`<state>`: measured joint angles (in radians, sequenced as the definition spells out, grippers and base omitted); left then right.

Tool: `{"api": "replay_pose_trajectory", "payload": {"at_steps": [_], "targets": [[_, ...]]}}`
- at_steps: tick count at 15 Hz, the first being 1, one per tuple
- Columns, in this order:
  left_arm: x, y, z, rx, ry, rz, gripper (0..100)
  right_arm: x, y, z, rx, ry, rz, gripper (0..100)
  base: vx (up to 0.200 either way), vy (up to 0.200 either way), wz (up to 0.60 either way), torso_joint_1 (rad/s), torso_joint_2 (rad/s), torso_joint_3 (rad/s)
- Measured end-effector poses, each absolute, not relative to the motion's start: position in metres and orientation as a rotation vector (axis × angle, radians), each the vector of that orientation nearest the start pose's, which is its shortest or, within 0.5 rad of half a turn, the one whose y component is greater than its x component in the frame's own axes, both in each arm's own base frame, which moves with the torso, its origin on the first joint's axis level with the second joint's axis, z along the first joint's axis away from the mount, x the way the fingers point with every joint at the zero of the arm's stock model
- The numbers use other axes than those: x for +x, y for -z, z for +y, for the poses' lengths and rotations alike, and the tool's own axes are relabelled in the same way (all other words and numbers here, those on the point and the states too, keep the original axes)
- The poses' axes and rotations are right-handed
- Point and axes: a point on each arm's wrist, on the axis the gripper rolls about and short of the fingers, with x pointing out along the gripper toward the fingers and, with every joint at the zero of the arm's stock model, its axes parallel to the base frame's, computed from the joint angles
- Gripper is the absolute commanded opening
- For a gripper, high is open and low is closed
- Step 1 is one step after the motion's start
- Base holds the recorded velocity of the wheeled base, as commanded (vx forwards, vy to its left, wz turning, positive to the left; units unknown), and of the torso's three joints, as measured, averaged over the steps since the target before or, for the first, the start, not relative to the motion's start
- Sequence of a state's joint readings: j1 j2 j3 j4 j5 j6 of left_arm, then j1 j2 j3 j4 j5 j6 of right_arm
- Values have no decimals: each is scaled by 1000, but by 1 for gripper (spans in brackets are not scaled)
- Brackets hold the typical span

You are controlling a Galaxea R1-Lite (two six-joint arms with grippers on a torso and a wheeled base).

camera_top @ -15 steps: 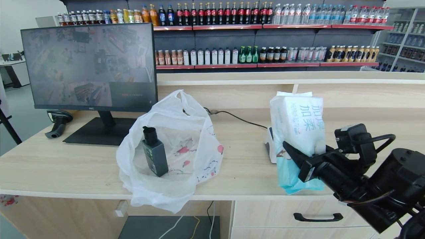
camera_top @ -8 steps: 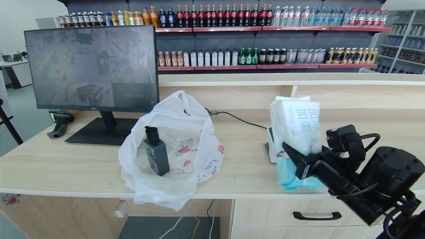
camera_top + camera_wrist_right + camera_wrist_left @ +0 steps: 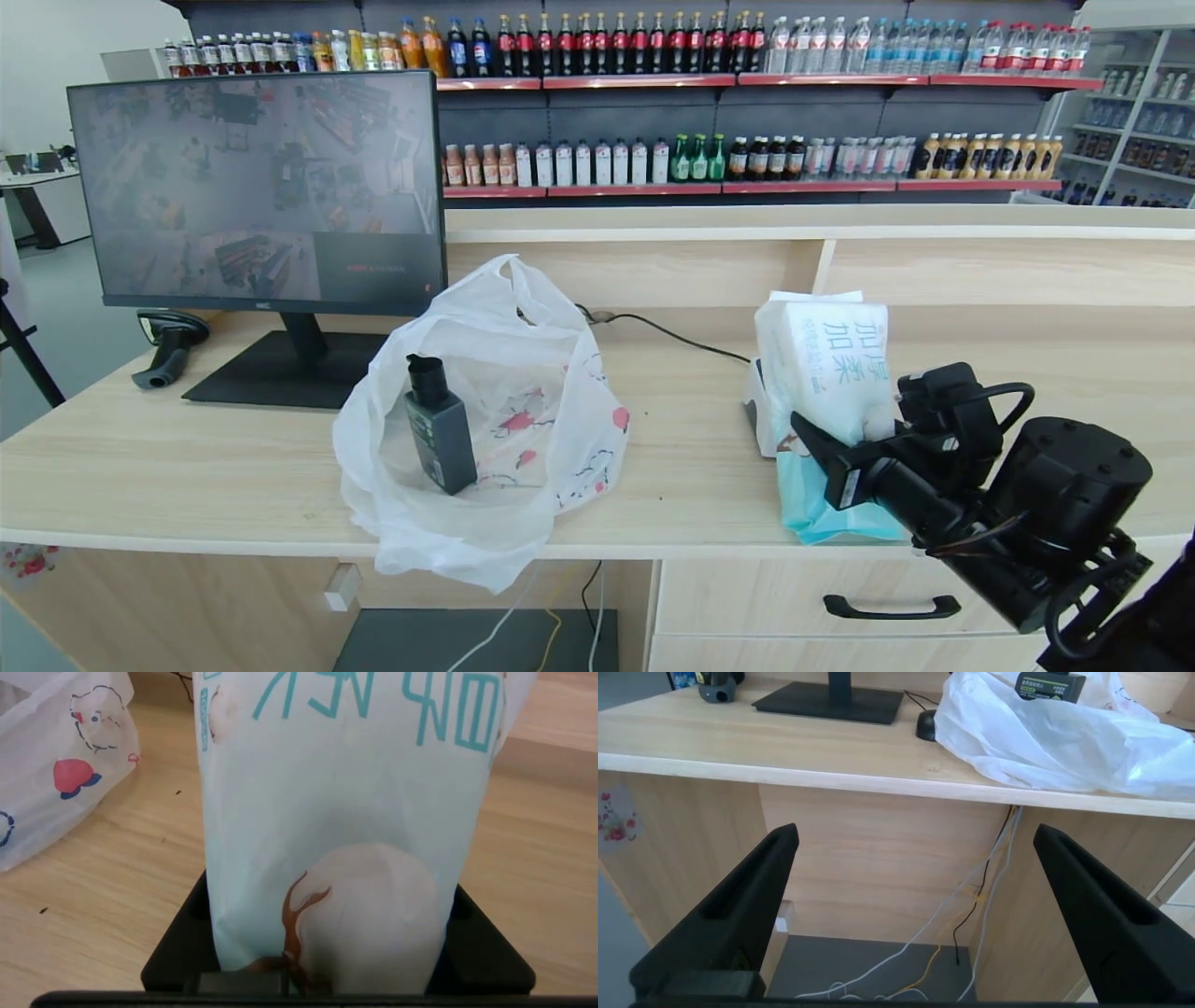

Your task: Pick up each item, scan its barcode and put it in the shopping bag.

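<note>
Bottle (image 3: 437, 439) in bag (image 3: 553, 322), tissue pack (image 3: 826, 359) to right

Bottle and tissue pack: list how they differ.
The bottle is dark grey with a black cap; the tissue pack is white and pale blue. The bottle sits inside the bag; the tissue pack is outside it, clamped in the right hand. The bottle looks smaller than the tissue pack. Both are roughly upright.

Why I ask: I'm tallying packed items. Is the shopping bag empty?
No, a dark bottle with a pump top sits inside the white shopping bag.
</note>
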<state>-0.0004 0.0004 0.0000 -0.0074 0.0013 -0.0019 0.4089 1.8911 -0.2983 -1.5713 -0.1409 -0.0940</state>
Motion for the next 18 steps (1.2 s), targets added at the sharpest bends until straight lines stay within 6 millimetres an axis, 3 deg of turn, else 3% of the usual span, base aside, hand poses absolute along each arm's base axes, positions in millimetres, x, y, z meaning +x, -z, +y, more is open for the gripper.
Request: {"api": "replay_pose_trajectory", "payload": {"at_steps": [18], "targets": [[-23,-76,0,-4,-1,-9,100,255,-101,98,-100,-240,27,0,0,0,0,0,0,0]]}}
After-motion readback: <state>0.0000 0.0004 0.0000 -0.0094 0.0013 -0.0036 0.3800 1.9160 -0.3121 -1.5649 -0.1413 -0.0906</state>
